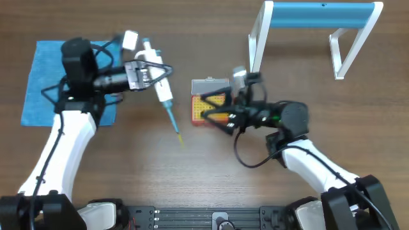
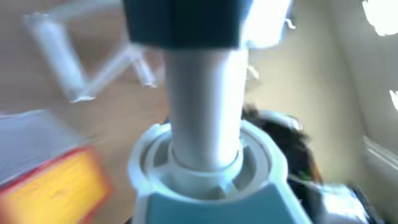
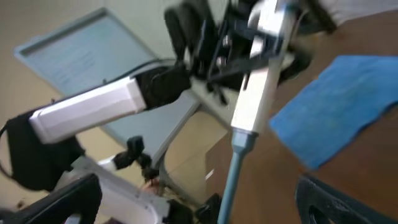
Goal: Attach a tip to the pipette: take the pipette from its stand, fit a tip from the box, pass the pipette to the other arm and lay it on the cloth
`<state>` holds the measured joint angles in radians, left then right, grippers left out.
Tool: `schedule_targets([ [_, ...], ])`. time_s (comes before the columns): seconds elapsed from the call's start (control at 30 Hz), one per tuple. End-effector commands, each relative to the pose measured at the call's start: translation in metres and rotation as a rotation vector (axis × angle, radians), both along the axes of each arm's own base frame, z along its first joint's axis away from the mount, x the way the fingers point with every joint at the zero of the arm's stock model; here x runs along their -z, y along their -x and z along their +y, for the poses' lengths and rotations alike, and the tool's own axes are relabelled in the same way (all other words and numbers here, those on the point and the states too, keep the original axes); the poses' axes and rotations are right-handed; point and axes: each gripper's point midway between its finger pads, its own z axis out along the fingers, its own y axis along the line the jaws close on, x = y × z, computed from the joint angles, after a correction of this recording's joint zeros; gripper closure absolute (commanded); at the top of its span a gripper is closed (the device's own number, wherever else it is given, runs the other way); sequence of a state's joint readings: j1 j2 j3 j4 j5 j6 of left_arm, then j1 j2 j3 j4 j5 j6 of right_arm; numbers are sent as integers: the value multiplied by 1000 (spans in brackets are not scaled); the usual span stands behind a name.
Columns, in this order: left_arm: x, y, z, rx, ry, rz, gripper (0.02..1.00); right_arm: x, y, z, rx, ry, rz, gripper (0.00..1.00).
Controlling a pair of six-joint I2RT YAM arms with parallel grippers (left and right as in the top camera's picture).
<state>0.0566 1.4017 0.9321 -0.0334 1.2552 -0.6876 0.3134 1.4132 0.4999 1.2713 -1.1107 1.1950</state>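
At the far left of the top view we see the blue cloth (image 1: 37, 86) lying flat on the wooden tabletop (image 1: 192, 188), with the left arm reaching up over its right edge. Just right of the cloth, the left pincer (image 1: 148, 72) is clamped on the upper body of the pipette (image 1: 161, 80). The pipette hangs in the air at a slant, its white handle toward the cloth and its blue shaft running down toward the middle of the tabletop. A yellow tip (image 1: 180, 136) sits on the end of the shaft. In the left wrist view the pipette's plunger stands right in front of the camera.

Right of the pipette we find the tip box (image 1: 208, 105), its orange rack showing and its grey lid folded back. The right pincer (image 1: 209, 108) shows at the box in the top view, pointing toward the pipette. Its fingers (image 3: 59, 199) are spread well apart and hold nothing. From its wrist view we look along them at the pipette and the cloth beyond.

At the upper right stands the white pipette stand (image 1: 319, 13) with its blue top bar, its left leg showing close to the right pincer.
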Motion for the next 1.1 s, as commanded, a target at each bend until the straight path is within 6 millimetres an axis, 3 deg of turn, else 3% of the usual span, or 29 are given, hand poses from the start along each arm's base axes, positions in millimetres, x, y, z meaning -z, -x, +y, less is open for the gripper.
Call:
schedule_targets([
  [0.03, 90, -33, 74, -420, -451, 146, 989, -5, -6, -12, 33, 0, -34, 3],
  [0.1, 102, -27, 88, -452, -550, 187, 989, -4, -8, -12, 35, -1, 0, 3],
  [0.23, 94, -15, 126, -499, -729, 262, 991, 3, -15, -12, 59, 5, 65, 3],
  [0.3, 71, -2, 175, -583, -943, 306, 989, 3, -16, -13, 65, 4, 70, 3],
  [0.47, 2, 6, 242, -642, -1164, 261, 991, 3, -17, -13, 78, 8, 38, 3],
  [0.57, -12, 9, 273, -591, -1241, 320, 991, 2, -24, -15, 131, 13, -40, 3],
  [0.67, 0, -7, 300, -563, -1273, 407, 989, 11, -39, -18, 210, 27, 3, 3],
  [0.73, 20, -25, 309, -528, -1280, 456, 989, 21, -44, -18, 231, 51, 33, 3],
  [0.83, 60, -42, 328, -462, -1347, 557, 989, 28, -47, -18, 240, 66, 77, 3],
  [0.93, 108, -53, 331, -295, -1415, 601, 991, 28, -46, -16, 238, 64, 72, 3],
  [1.1, 169, -69, 344, -190, -1507, 643, 989, 26, -62, -23, 340, 49, 78, 3],
])
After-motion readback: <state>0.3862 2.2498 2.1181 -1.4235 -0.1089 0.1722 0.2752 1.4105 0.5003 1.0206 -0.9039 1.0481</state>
